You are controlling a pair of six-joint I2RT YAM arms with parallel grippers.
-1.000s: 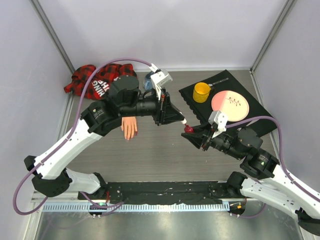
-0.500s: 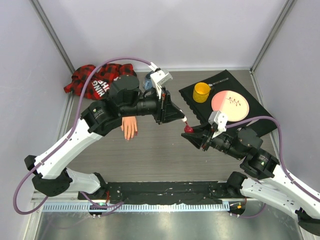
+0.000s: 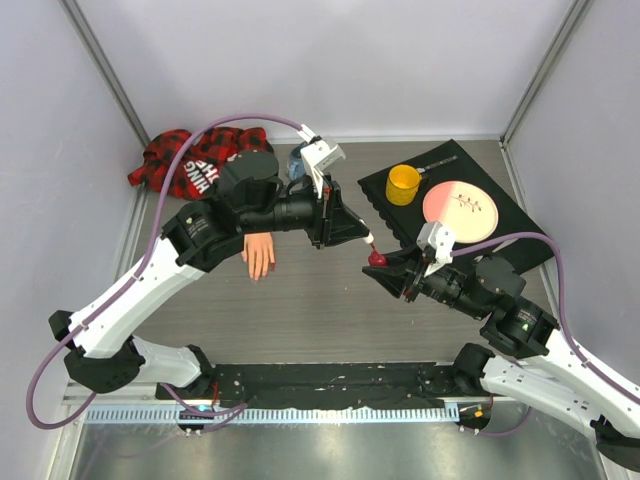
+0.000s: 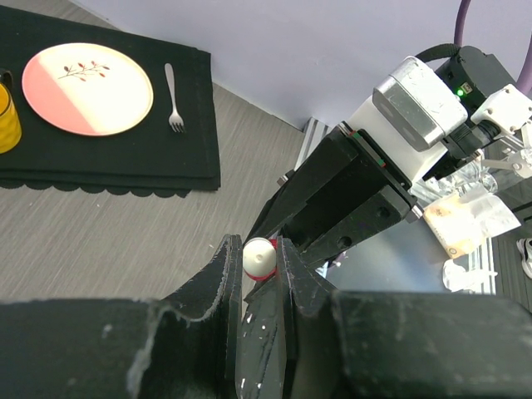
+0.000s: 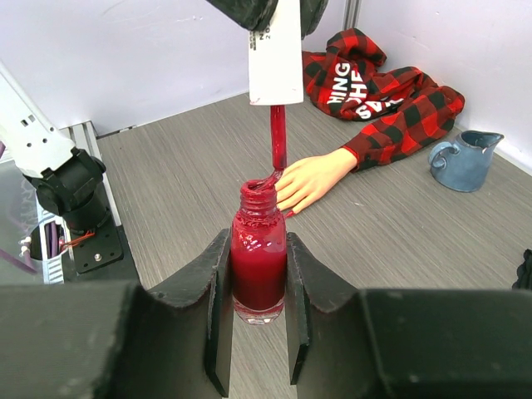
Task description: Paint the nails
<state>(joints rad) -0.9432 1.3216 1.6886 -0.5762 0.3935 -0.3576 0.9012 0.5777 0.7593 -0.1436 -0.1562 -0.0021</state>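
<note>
My right gripper is shut on an open red polish bottle and holds it above the table; it also shows in the top view. My left gripper is shut on the white cap, whose red brush stem bends at the bottle's mouth. The white cap also shows from the right wrist. The peach mannequin hand with its plaid sleeve lies palm down on the table to the left. At least one of its nails is red; the others are too small to judge.
A black placemat at the right back holds a yellow cup, a pink-and-cream plate and a fork. A blue-grey jug stands near the sleeve. The walls close in on both sides.
</note>
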